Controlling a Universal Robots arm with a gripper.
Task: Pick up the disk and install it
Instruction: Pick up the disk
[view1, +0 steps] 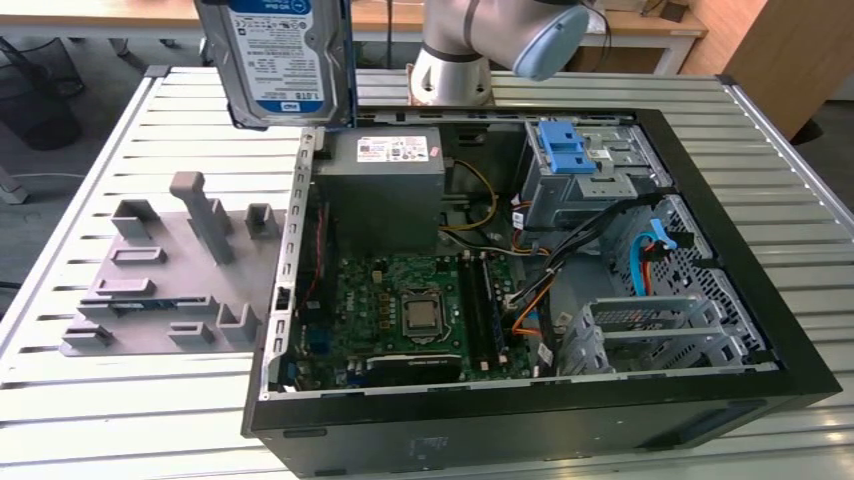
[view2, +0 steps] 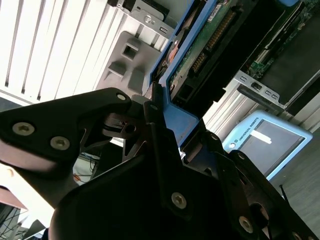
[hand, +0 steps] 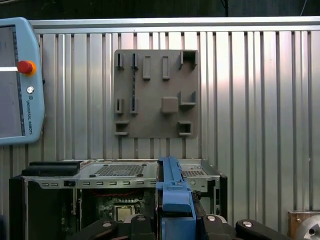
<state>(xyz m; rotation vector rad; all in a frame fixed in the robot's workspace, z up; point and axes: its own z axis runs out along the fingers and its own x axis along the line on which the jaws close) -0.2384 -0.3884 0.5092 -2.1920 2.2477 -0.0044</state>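
The disk (view1: 274, 60), a silver hard drive with a blue-and-white label in a blue carrier bracket, hangs upright high above the table, over the far corner of the open computer case (view1: 747, 300). In the second wrist view my gripper (view2: 160, 125) is shut on the bracket's blue edge, with the disk (view2: 210, 45) showing its green circuit board and connector. In the first wrist view the disk (hand: 172, 192) stands edge-on between the black fingers (hand: 137, 222) of the gripper (hand: 175, 221), above the case (hand: 50, 185).
A grey fixture plate (view1: 147, 290) with upright pegs lies on the slatted table at the exterior view's left of the case. Inside the case are a power supply (view1: 387, 190), a motherboard (view1: 414, 310), a cage with a blue latch (view1: 574, 150) and a metal bay (view1: 654, 330). A teach pendant (hand: 15, 80) lies nearby.
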